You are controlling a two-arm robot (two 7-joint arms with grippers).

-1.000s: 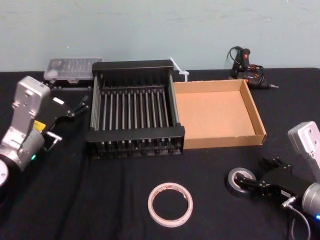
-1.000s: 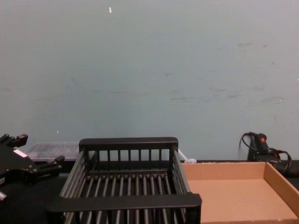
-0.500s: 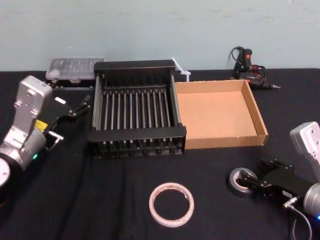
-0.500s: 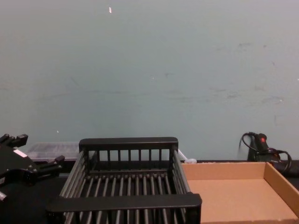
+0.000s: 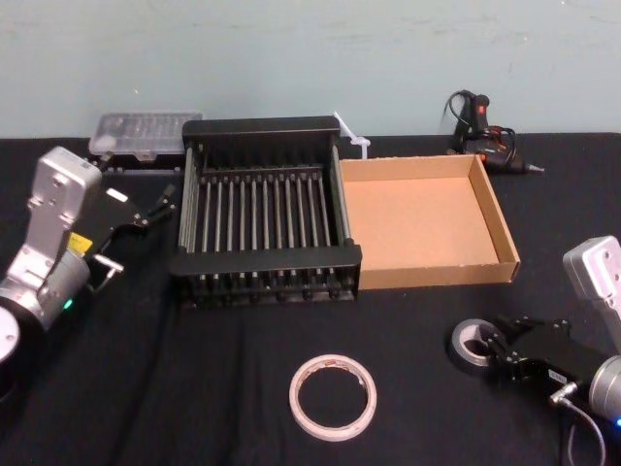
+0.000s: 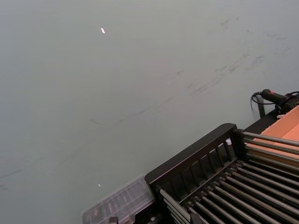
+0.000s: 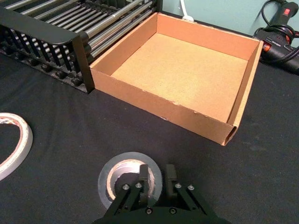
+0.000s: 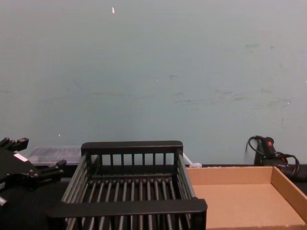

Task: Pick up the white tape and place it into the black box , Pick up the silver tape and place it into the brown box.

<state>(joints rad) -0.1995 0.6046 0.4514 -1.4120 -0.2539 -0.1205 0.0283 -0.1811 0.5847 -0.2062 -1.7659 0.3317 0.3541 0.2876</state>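
On a black-draped table, the white tape lies flat nearest the robot, alone on the cloth and well apart from both containers. Its edge also shows in the right wrist view.

To the right, the silver tape rests flat on the cloth in front of the brown box, near its front right corner but not touching it. The right gripper sits low at the roll; in the right wrist view its two fingers stand a narrow gap apart over the near wall of the silver tape, one tip over the pale core and the other over the outer rim. Whether they press on the roll cannot be told.

Farther back, the black box and the brown box stand side by side with walls touching, the crate on the left. Bare bars line the crate's bottom, and bare cardboard shows across the tray's floor.

The left gripper hangs raised just beside the crate's left wall, its fingers spread apart.

At the rear, a clear plastic case sits behind the crate's left corner, and a glue gun with its cord lies behind the tray by the wall.
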